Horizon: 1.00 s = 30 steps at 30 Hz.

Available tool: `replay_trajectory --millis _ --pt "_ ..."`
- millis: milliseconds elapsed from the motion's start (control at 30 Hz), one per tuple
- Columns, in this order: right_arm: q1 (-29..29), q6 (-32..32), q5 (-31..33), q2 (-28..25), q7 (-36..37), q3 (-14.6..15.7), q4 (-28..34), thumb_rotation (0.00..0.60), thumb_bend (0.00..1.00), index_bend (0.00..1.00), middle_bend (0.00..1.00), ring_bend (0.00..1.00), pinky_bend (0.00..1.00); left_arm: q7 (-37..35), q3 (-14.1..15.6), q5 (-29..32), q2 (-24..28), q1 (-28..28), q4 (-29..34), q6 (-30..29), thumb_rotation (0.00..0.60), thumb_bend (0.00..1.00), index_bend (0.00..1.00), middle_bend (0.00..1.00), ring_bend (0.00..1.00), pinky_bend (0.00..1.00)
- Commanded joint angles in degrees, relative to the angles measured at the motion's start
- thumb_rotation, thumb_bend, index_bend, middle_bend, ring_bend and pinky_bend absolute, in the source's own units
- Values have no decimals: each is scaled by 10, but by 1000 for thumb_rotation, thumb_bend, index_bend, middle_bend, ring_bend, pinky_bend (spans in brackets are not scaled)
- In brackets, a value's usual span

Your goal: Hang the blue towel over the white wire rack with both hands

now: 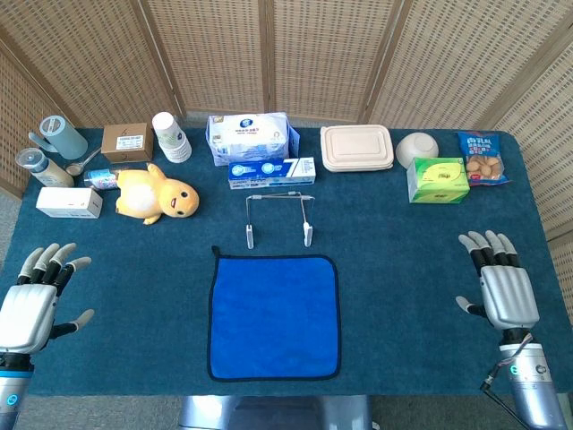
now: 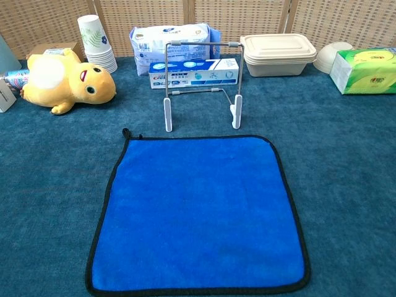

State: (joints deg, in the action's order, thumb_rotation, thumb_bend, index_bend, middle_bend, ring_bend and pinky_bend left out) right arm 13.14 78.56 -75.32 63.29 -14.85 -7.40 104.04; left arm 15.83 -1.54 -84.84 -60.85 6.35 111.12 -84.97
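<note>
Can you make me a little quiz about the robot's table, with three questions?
1. True or false: the blue towel already hangs on the white wire rack.
2. Which is nearest the yellow plush toy? A. green tissue box B. stack of paper cups C. snack bag
3. Fill in: the left hand and right hand each hold ____.

Key:
1. False; it lies flat in front of the rack.
2. B
3. nothing
</note>
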Motion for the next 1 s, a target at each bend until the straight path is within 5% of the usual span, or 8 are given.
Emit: replay_trajectory --millis 33,700,1000 --pt "0 0 0 0 -1 -1 1 600 91 118 117 0 66 0 0 0 0 0 -1 1 600 264 235 119 59 0" --pt "0 2 -31 4 27 5 -9 600 91 117 117 3 66 -13 6 -21 11 -11 2 -14 600 265 234 118 59 0" --pt "39 -40 -93 26 58 11 -38 600 83 120 123 26 79 -15 5 -25 16 -9 2 -9 600 265 235 118 59 0"
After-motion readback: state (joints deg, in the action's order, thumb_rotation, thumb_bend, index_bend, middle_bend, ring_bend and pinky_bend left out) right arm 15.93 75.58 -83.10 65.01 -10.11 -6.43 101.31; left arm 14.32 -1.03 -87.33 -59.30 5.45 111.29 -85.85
